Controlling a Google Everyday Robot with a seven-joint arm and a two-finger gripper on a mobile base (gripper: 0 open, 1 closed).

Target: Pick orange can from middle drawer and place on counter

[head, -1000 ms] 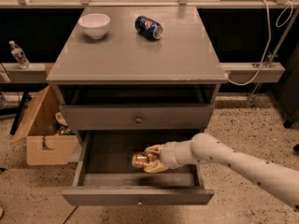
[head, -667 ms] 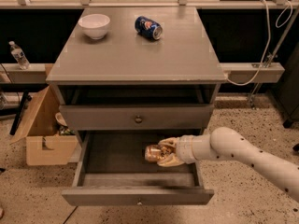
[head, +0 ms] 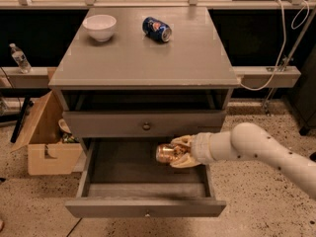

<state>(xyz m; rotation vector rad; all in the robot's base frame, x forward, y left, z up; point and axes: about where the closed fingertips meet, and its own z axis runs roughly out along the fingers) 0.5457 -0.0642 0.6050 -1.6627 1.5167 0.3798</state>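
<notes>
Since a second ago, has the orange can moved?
Yes. Held in the gripper, the orange can has risen toward the upper drawer's front, drifting right of its knob.

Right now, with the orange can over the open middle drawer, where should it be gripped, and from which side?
Probably around its round side wall, coming from the right of the view. The orange can lies sideways over the middle drawer, one end facing left, so the curved wall suits a two-finger grip. The hand holds it that way, reaching in from the right.

Speckled floor [head: 256,214] w/ cardboard box [head: 49,159] at L.
</notes>
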